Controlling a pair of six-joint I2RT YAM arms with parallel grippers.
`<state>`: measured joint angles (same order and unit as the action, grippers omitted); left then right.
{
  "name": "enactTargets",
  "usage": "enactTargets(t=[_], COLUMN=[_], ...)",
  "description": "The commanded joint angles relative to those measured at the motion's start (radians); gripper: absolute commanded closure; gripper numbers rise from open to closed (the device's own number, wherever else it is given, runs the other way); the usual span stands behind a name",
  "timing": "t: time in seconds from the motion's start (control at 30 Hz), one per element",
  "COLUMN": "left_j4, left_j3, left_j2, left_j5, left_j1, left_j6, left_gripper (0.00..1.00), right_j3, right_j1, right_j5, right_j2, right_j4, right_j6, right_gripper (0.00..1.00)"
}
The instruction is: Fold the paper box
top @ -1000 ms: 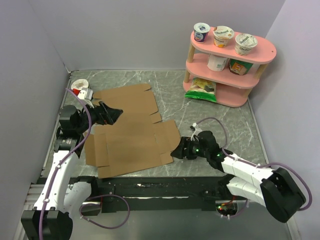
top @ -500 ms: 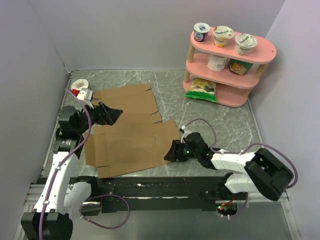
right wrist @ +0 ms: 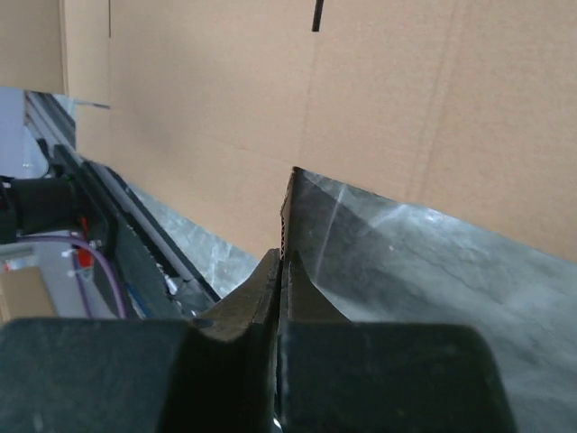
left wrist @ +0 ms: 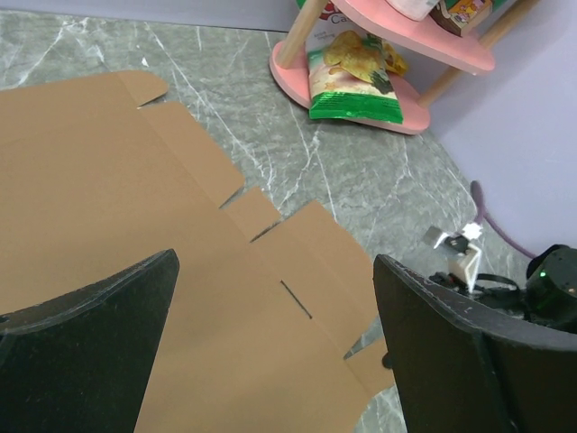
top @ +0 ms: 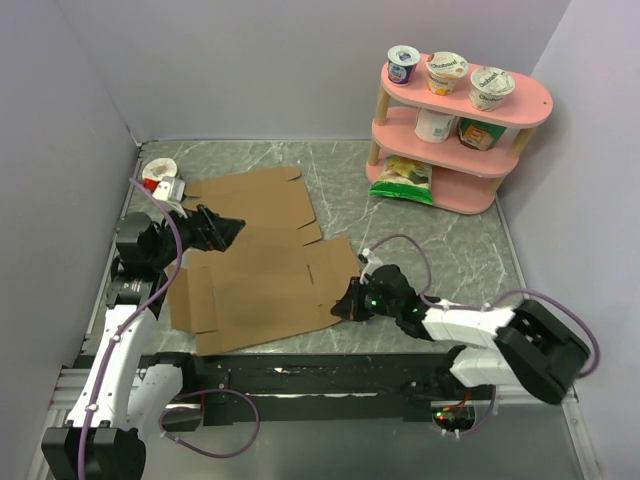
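Observation:
The paper box (top: pixel 260 280) lies flat as a wide brown die-cut sheet across the left half of the marble table. My right gripper (top: pixel 340 305) is low at the sheet's near right corner, shut on the edge of a small flap there. In the right wrist view the thin cardboard edge (right wrist: pixel 290 194) runs straight into the closed right gripper (right wrist: pixel 284 257). My left gripper (top: pixel 228 228) hovers wide open above the sheet's left middle. Through the left wrist view, the sheet (left wrist: pixel 135 225) shows between the spread left gripper (left wrist: pixel 275 262), untouched.
A pink three-tier shelf (top: pixel 455 140) stands at the back right with yogurt cups on it and a chips bag (top: pixel 403 178) on its bottom tier. A white cup (top: pixel 158 172) sits in the back left corner. Walls close in on the left, back and right.
The right gripper slid left to the sheet's near right flap and closed on its edge. The left arm has stayed where it was, still open.

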<state>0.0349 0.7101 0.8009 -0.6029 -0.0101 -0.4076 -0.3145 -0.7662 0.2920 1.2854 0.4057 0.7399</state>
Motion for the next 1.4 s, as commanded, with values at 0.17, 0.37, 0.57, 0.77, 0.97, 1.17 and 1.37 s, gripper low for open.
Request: enactTargets(t=[0.17, 0.37, 0.57, 0.77, 0.97, 1.17, 1.37], left_j4=[-0.092, -0.049, 0.161, 0.226, 0.324, 0.197, 0.232], left_j3=[0.067, 0.287, 0.54, 0.677, 0.851, 0.858, 1.005], left_j2=[0.038, 0.152, 0.345, 0.446, 0.612, 0.636, 0.754], left_j5=[-0.139, -0.212, -0.314, -0.272, -0.343, -0.336, -0.405], left_j1=[-0.068, -0.184, -0.27, -0.428, -0.449, -0.449, -0.449], left_j6=[0.044, 0.188, 0.445, 0.587, 0.652, 0.602, 0.581], left_gripper=[0.04, 0.04, 0.04, 0.04, 0.04, 0.04, 0.04], right_j3=[-0.273, -0.524, -0.692, -0.848, -0.926, -0.896, -0.894], right_j1=[0.025, 0.061, 0.064, 0.062, 0.064, 0.062, 0.062], right_j5=[-0.255, -0.208, -0.184, -0.222, -0.156, -0.154, -0.122], right_j2=[-0.389, -0.373, -0.362, -0.365, -0.382, -0.425, -0.432], right_j4=[-0.603, -0.887, -1.103, -1.262, -1.343, -1.334, -1.332], right_j6=[-0.498, -0.758, -0.887, -0.978, -1.008, -1.022, -1.025], right_gripper=[1.0, 1.0, 1.0, 1.0, 1.0, 1.0, 1.0])
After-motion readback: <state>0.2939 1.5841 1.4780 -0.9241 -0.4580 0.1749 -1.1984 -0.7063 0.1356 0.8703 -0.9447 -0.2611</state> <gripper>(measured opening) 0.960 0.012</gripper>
